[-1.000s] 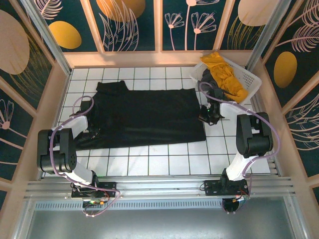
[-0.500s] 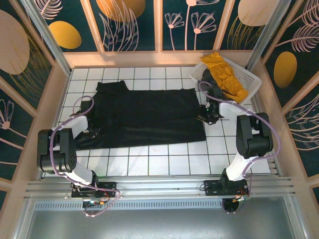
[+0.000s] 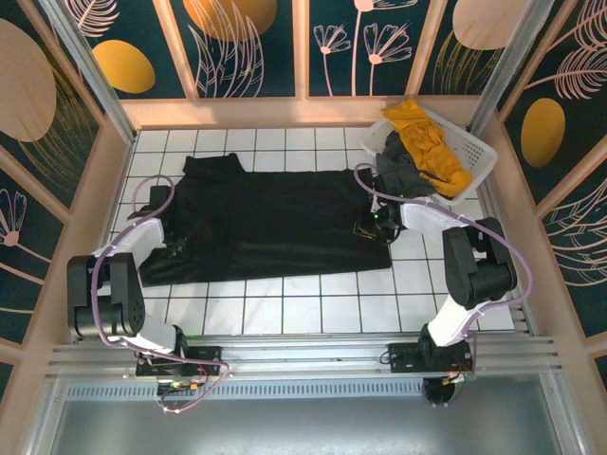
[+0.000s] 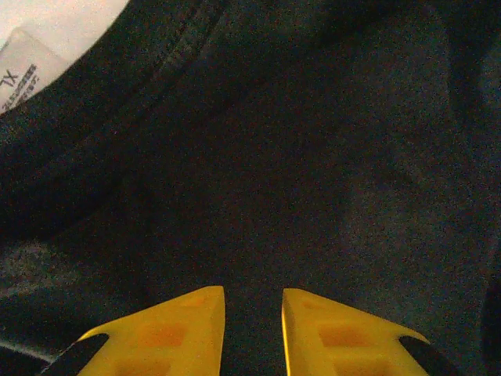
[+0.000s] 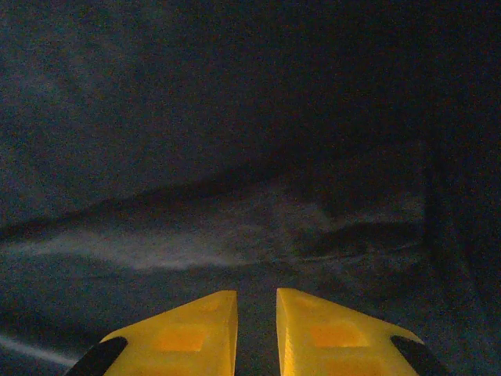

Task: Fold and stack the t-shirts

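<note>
Top external view: the black shirt (image 3: pixel 275 223) lies spread across the table (image 3: pixel 313 303), nearer its far edge. Your left gripper (image 4: pixel 253 291) hangs low over the shirt's near left corner, your right gripper (image 5: pixel 257 291) over its right hem. Both have their jaws a narrow slit apart, nothing pinched, cloth just beneath. The yellow shirt (image 3: pixel 427 142) and grey shirt (image 3: pixel 403 172) lie heaped in the basket (image 3: pixel 477 150) at the far right corner.
</note>
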